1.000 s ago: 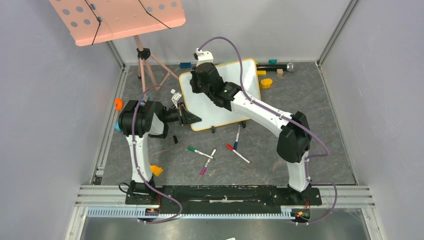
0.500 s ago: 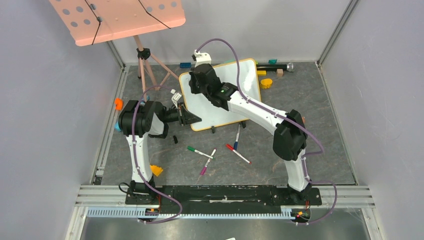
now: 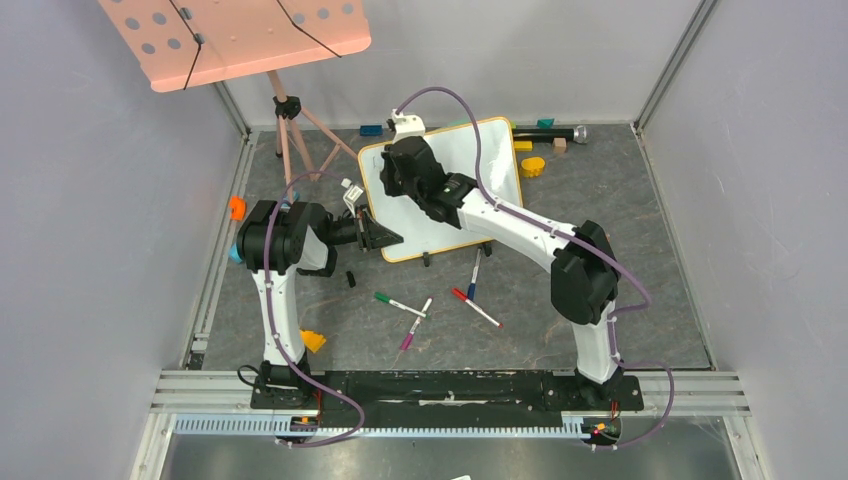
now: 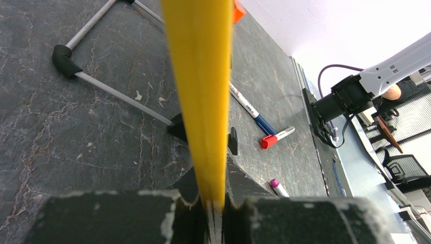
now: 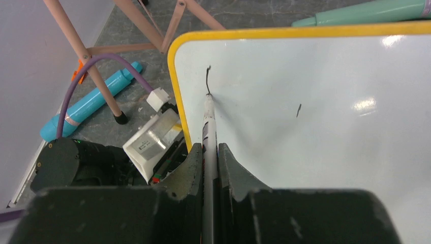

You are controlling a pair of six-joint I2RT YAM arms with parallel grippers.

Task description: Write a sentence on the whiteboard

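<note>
The whiteboard (image 3: 470, 165), white with a yellow rim, stands tilted on black feet at mid-table. My left gripper (image 3: 385, 238) is shut on its yellow left edge (image 4: 201, 76). My right gripper (image 3: 400, 170) is shut on a white marker (image 5: 209, 124) whose tip touches the board (image 5: 315, 117) near its top left corner. One short dark vertical stroke (image 5: 208, 80) runs up from the tip, and a tiny dark mark (image 5: 299, 110) lies further right. No letters of the sentence can be read.
Loose markers lie in front of the board: green (image 3: 398, 303), pink (image 3: 416, 322), red (image 3: 475, 307) and blue (image 3: 474, 274). A pink music stand (image 3: 240, 35) on a tripod stands at back left. Coloured blocks (image 3: 532, 165) lie behind the board. A cyan tube (image 5: 89, 101) lies beside the tripod.
My right wrist has shifted slightly over the board's top left area. The left arm and the board have stayed put.
</note>
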